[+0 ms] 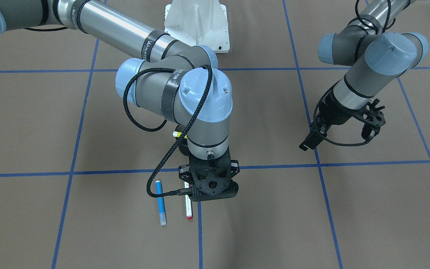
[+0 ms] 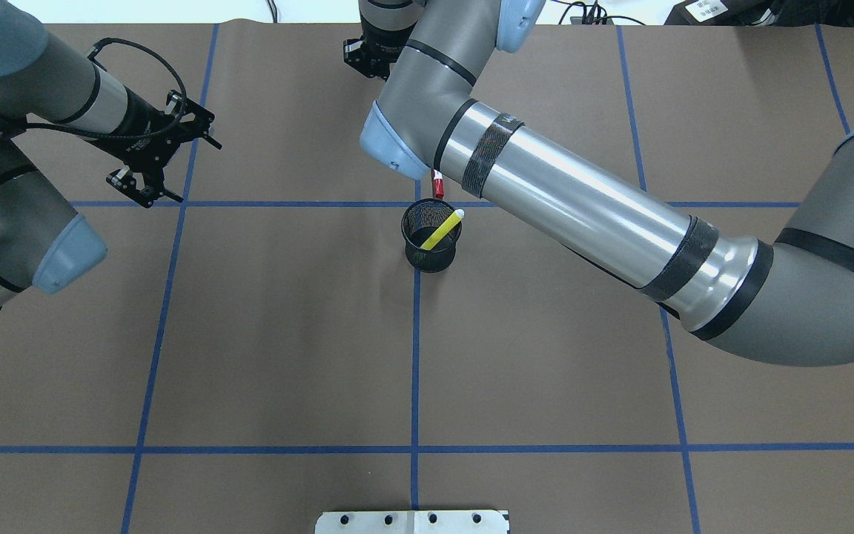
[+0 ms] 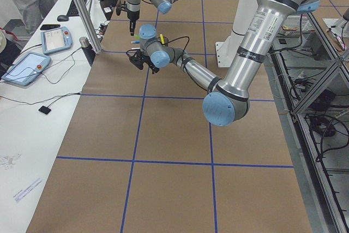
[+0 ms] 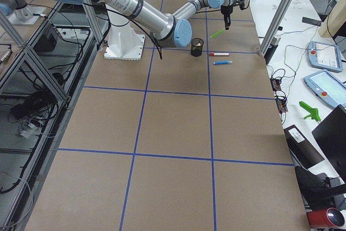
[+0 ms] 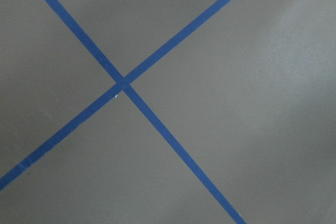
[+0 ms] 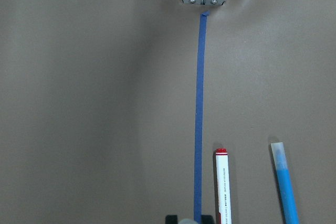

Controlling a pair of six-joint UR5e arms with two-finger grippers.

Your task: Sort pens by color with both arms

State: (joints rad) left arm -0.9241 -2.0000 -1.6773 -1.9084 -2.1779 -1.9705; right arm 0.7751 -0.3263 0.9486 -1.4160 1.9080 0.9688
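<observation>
My right gripper (image 1: 209,188) points straight down over the far middle of the table. In the exterior right view the right gripper (image 4: 227,24) is shut on one end of the lime green pen (image 4: 217,34), which hangs tilted above the paper. Just beside it on the table lie the blue pen (image 1: 160,202) and the white pen with a red cap (image 1: 188,206), parallel to each other. The yellow pen (image 2: 442,229) leans in the black mesh cup (image 2: 431,248). My left gripper (image 2: 149,189) hovers apart at the left, open and empty, over a tape crossing.
Blue tape lines (image 2: 415,356) divide the brown paper into squares. The right arm's forearm (image 2: 583,215) passes over the table just beside the cup. The white pedestal base (image 1: 196,26) stands at the robot's side. Tablets and cables (image 4: 323,58) lie on the bench past the far edge.
</observation>
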